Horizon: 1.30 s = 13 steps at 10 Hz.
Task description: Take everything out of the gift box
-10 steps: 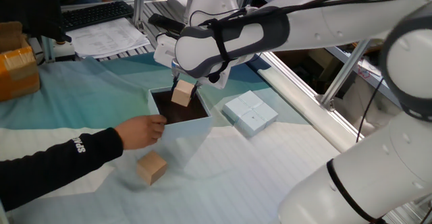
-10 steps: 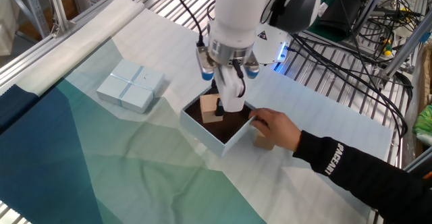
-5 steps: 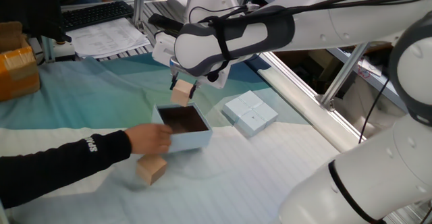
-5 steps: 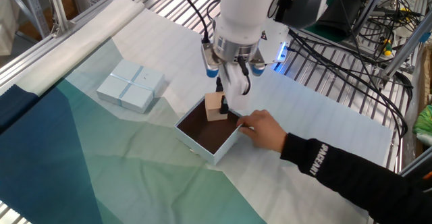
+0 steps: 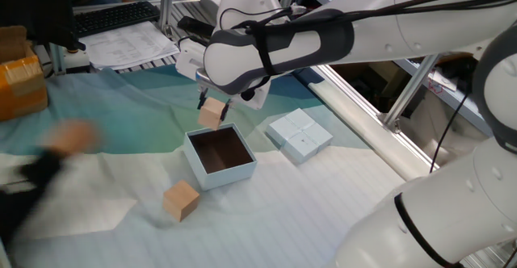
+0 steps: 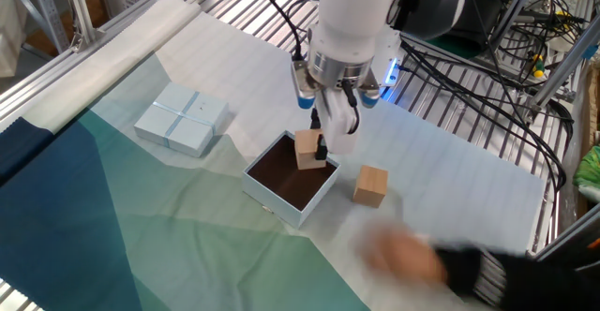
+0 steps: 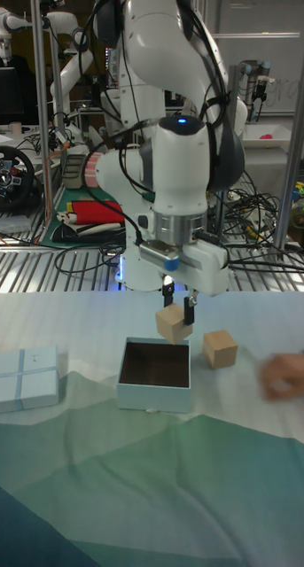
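Now: cube clear of box, helper hand gone from the rim

Vs 0.5 s ago, I see the person's hand [image 6: 403, 253] has pulled off the gift box [image 5: 220, 157] and is just a blur near the frame edge; a sec ago it was pinching the box wall and the box sat tipped up. Box now sits flat on the cloth [image 6: 141, 227], opening facing up, sides at a slight angle to the table edge. Gripper [image 6: 322, 148] has come higher w/ the cube.

Fingers are clamped on one wooden cube [image 6: 308, 149], held tilted, one corner pointing down, hanging just above the box's far rim & not touching it. Cube has no long axis, roughly equal sides.

Box interior: dark brown floor, nothing in it as far as I can see from all 3 views.

Second cube [image 6: 370, 185] rests on the cloth just beside the box, apart from it, flat on one face.

Pale-blue lid [image 6: 181, 117] lies flat, well apart from the box on its other side. Orange-brown carton [image 5: 20, 81] at the far edge of one fixed view.
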{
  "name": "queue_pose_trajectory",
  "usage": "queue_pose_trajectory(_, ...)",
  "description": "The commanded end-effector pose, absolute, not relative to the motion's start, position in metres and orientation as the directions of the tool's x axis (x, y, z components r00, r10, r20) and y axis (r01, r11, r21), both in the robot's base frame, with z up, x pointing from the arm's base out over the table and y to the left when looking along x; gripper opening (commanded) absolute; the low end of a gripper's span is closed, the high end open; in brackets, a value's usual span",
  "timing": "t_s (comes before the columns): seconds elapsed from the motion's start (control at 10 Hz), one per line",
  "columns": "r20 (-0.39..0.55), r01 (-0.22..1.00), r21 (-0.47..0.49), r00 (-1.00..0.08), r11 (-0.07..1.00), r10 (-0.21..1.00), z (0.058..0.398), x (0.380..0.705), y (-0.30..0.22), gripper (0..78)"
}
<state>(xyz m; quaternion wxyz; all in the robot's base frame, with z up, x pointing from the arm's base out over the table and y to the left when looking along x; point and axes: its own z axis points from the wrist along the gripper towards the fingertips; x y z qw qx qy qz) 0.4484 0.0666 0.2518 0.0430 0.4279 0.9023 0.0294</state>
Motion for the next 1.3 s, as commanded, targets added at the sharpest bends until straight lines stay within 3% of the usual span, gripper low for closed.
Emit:
queue_pose_trajectory(0.1, -0.051, 0.777, 0.100, -0.620, 0.622, 0.783, 0.249, 0.451, 0.071, 1.3)
queue_pose_trajectory(0.4, -0.048, 0.796, 0.104, -0.594, 0.596, 0.803, 0.244, 0.456, 0.075, 1.3)
queue_pose_trajectory(0.8, -0.049, 0.873, 0.108, -0.473, 0.475, 0.880, 0.229, 0.498, 0.093, 1.3)
queue_pose_trajectory(1.3, -0.048, 0.905, 0.120, -0.405, 0.408, 0.913, 0.216, 0.533, 0.101, 1.3)
